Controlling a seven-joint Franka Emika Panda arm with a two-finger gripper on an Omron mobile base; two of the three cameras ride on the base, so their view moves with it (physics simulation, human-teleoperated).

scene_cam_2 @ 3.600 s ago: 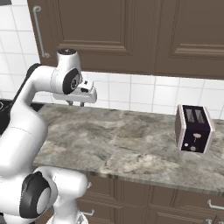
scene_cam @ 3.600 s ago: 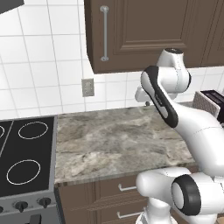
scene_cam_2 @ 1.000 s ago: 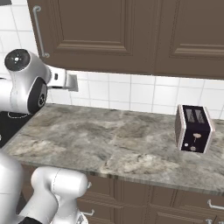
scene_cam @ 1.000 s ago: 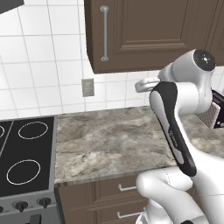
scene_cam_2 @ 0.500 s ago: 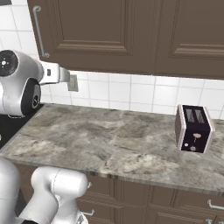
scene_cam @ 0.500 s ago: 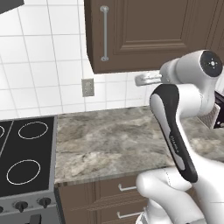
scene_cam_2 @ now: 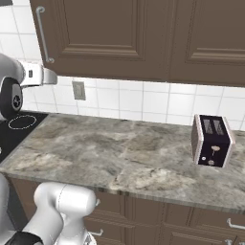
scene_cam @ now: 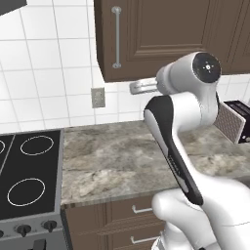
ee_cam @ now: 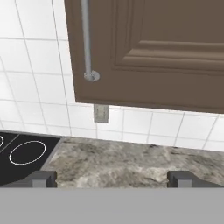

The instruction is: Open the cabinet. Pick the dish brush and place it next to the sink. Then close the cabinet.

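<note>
The cabinet (scene_cam: 161,34) hangs on the tiled wall above the tabletop (scene_cam: 122,156), and its door is closed flat against the frame, so nothing of what it holds can be seen. The handle (scene_cam: 116,36) runs upright along the door's left edge; in the hand view its lower foot (ee_cam: 91,75) sits near the door's bottom left corner.

The end effector (scene_cam: 139,87) is raised just under the cabinet's bottom edge, below and a little to the right of the handle, pointing toward the tiles. From the other side it (scene_cam_2: 48,76) sits just below the handle's lower end, apart from it. In the hand view its two fingertips (ee_cam: 43,178) stand wide apart at the bottom, with nothing between them; they touch neither door nor handle.

An outlet (ee_cam: 100,113) is set in the tiles directly under the cabinet's left corner. To the left of the tabletop lies a black cooktop (scene_cam: 24,176) with ring burners. A toaster (scene_cam_2: 211,139) stands on the tabletop well off to the right, both slots empty as far as the right base view shows. Drawers (scene_cam: 132,219) under the tabletop are shut.
</note>
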